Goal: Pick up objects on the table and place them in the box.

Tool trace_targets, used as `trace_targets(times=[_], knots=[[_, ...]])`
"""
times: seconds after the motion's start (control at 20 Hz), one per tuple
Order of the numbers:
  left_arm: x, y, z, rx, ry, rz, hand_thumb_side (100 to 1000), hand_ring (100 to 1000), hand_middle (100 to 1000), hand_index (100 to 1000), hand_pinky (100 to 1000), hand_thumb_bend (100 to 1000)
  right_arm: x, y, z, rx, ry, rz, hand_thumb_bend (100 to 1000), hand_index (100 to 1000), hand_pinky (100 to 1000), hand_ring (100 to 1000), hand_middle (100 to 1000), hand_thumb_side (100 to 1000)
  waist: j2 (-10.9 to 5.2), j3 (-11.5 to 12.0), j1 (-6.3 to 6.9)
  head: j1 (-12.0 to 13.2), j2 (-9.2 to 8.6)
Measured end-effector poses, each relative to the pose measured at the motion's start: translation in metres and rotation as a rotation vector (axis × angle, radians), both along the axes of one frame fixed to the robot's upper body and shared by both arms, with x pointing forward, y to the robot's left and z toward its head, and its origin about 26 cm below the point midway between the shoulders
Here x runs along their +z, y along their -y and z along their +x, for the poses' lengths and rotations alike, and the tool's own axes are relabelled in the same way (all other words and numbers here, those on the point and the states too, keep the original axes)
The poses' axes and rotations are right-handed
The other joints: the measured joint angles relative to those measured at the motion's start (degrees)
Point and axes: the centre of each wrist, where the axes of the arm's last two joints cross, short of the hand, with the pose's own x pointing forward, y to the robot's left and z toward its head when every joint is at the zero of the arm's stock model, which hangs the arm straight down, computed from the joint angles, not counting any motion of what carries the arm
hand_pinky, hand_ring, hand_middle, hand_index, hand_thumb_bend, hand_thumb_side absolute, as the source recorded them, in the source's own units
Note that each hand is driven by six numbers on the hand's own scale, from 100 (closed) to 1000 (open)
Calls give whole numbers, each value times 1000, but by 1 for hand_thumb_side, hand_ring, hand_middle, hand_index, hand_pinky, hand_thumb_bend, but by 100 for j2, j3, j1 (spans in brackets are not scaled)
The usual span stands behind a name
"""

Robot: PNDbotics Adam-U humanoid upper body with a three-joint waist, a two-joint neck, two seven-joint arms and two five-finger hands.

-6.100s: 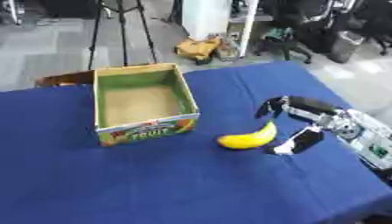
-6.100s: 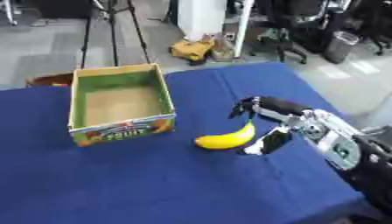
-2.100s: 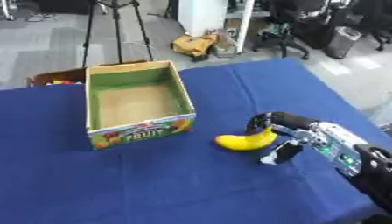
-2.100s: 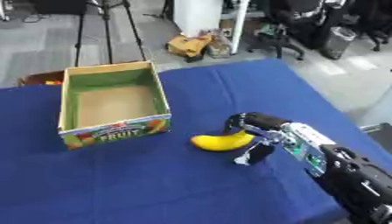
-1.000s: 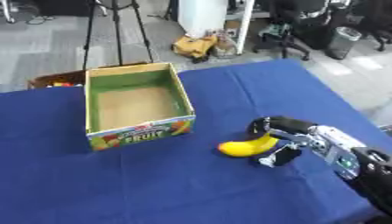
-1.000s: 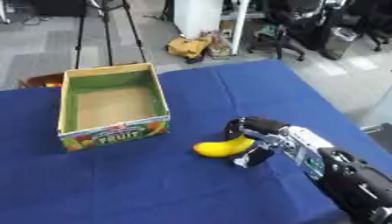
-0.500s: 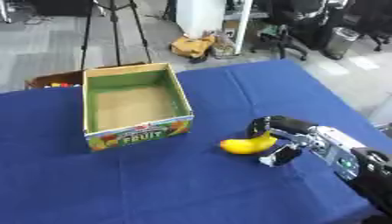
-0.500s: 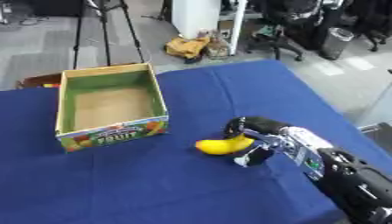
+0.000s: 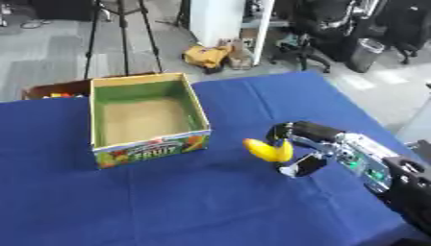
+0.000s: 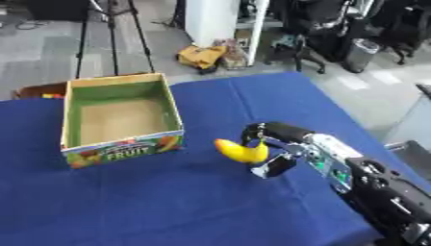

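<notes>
Forearm of the right arm [image 9: 396,175] is seen entering from the lower right corner, black with silver and small green lights along it. Right hand [image 9: 296,144] is positioned over the blue tablecloth [image 9: 168,202], right of centre. Fingers [image 9: 286,130] are curled over the top of the banana [image 9: 268,150], with the thumb [image 9: 301,166] set below and to its right, so the fruit is pinched between them. Banana is yellow, tilted, with one end pointing up-left toward the box. Whether it is lifted clear of the cloth or touching it cannot be told from these views. Left hand is not shown in either view.

Box [image 9: 101,144] is placed on the cloth to the left of the banana, near but apart from it. It is an open cardboard carton, green on the inside walls, brown on the floor, with a printed front panel [image 9: 151,150] marked "FRUIT". Interior is seen bare down to the floor.

Beyond the far table edge, a grey floor [image 9: 50,53] is visible. A tripod [image 9: 122,29] is standing behind the box, with a yellow object [image 9: 206,55] on the floor beside a white column [image 9: 221,19]. Office chairs [image 9: 324,29] are seen at the upper right.
</notes>
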Motion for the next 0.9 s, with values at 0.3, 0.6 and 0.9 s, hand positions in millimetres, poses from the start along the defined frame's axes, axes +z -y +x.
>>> trace_targets(times=[0.3,0.6,0.9], knots=[[0,0,0,4,8,3,530,619,521,411,479,839,11,-3,2,12,36,-16,100,677,772,841,805,337,-49,13,-121,0,5],[0,0,0,9,13,7,531,618,521,414,480,838,22,-3,2,16,73,-29,100,678,775,843,808,335,-118,93,-235,-13,13],[1,-2,0,10,17,19,531,618,522,415,481,838,36,-2,3,16,122,-37,100,678,778,845,811,329,-200,159,-340,-63,59]])
